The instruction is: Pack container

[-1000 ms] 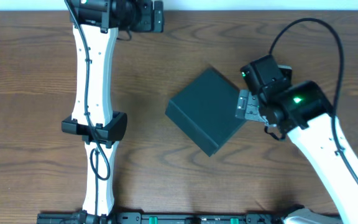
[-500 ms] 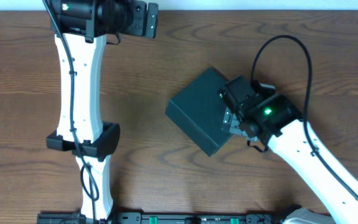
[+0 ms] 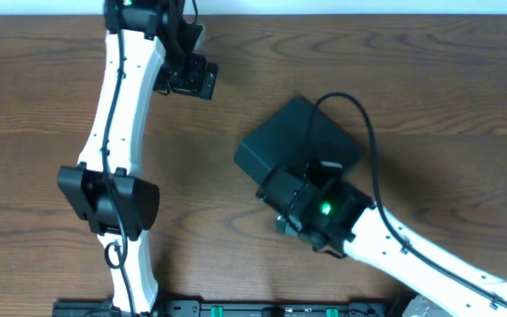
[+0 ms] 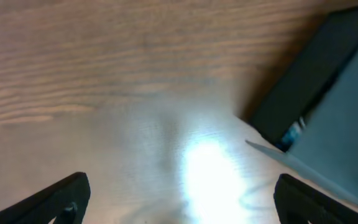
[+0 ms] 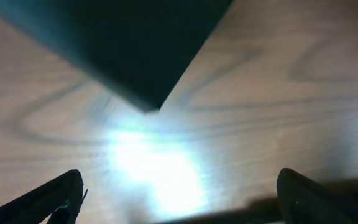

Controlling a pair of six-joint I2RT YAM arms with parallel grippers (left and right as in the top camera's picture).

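Note:
The container (image 3: 299, 141) is a dark green-black square box, turned diamond-wise at the table's middle, with its lid down. My right gripper (image 3: 282, 204) hovers over its near corner, open and empty. In the right wrist view the box (image 5: 129, 43) fills the top and both fingertips (image 5: 64, 198) stand wide apart over bare wood. My left gripper (image 3: 189, 79) is open and empty at the far left of the box, apart from it. In the left wrist view the box (image 4: 334, 93) sits at the right, and a small blue-white bit (image 4: 294, 132) shows at its edge.
The wooden table (image 3: 51, 132) surrounds the box. A white strip runs along the far edge (image 3: 368, 7). The arm bases and a black rail (image 3: 236, 308) stand at the near edge. Lamp glare lies on the wood in both wrist views.
My right arm has swung from the box's right side across it to its near corner. My left gripper has come down from the far edge toward the box.

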